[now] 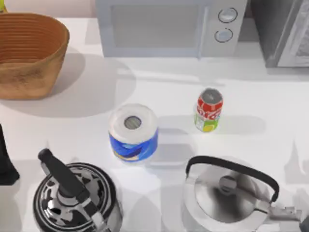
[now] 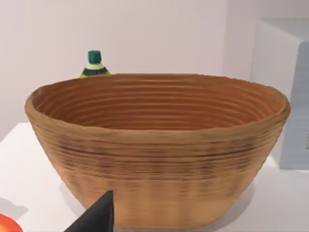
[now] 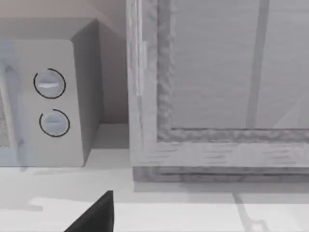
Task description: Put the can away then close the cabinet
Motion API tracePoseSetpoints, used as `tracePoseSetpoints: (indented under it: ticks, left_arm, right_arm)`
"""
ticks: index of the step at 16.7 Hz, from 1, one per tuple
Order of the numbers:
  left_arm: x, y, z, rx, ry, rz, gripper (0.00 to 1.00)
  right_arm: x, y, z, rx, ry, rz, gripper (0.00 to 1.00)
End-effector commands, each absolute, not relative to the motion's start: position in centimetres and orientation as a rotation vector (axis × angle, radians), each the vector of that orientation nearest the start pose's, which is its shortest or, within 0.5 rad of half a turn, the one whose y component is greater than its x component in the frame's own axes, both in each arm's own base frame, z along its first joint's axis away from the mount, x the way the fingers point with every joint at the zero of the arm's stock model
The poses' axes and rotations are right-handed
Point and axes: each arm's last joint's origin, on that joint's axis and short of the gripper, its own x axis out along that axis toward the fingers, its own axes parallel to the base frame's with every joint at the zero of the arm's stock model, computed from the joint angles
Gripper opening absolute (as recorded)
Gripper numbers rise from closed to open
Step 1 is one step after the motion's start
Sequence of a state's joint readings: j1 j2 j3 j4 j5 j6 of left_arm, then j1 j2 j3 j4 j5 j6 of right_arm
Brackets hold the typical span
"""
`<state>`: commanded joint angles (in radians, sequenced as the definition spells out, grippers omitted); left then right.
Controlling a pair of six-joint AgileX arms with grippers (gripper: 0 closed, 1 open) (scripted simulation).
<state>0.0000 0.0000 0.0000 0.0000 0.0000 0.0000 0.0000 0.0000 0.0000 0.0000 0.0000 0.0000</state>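
- The left gripper shows as one dark fingertip at the lower edge of the left wrist view, facing the wicker basket; I cannot tell how its jaws stand, and it holds nothing that I can see.
- The right gripper shows the same way, one dark fingertip low in the right wrist view, facing the grey cabinet; its jaws cannot be judged either.
- The can stands upright on the white worktop, right of the middle, free of both grippers, with open surface all round it.
- A white paper roll with a blue wrapper stands near the can, towards the left, well apart from it.
- Along the front edge sit a black patterned kettle at the left and a silver kettle at the right, the latter in front of the can.
- The basket takes the back left corner; a green-capped bottle peeks over its far rim.
- A microwave with two round dials stands at the back edge, and the cabinet fills the back right corner beside it.
- A plain pale wall rises behind.
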Motion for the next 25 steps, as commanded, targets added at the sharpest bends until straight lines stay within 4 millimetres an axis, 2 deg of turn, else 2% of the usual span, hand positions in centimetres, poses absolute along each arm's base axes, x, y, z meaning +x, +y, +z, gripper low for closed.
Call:
tracePoseSetpoints:
  ticks: [4,8,11,14,17,20,22,25]
  left_arm:
    - [10.6,-0.1,16.0,0.000,0.000,0.000,1.00]
    - [10.6,-0.1,16.0,0.000,0.000,0.000,1.00]
    - [10.6,-0.1,16.0,0.000,0.000,0.000,1.00]
    - [10.6,-0.1,16.0,0.000,0.000,0.000,1.00]
    - [10.6,-0.1,16.0,0.000,0.000,0.000,1.00]
    - [10.6,-0.1,16.0,0.000,0.000,0.000,1.00]
    - [10.6,-0.1,16.0,0.000,0.000,0.000,1.00]
    - [10.6,-0.1,16.0,0.000,0.000,0.000,1.00]
  right_arm:
    - [10.6,-0.1,16.4,0.025,0.023,-0.008,1.00]
    - [11.4,0.6,19.6,0.146,0.111,-0.017,1.00]
    - [13.6,2.1,22.5,0.241,0.228,-0.004,1.00]
    - [17.7,5.0,23.9,0.288,0.400,0.010,1.00]
    - [22.4,9.4,22.8,0.267,0.581,0.005,1.00]
    - [25.8,14.3,19.7,0.193,0.718,-0.012,1.00]
    - [27.1,17.2,17.5,0.133,0.770,-0.020,1.00]
    - [27.8,20.6,15.0,0.047,0.799,-0.020,1.00]
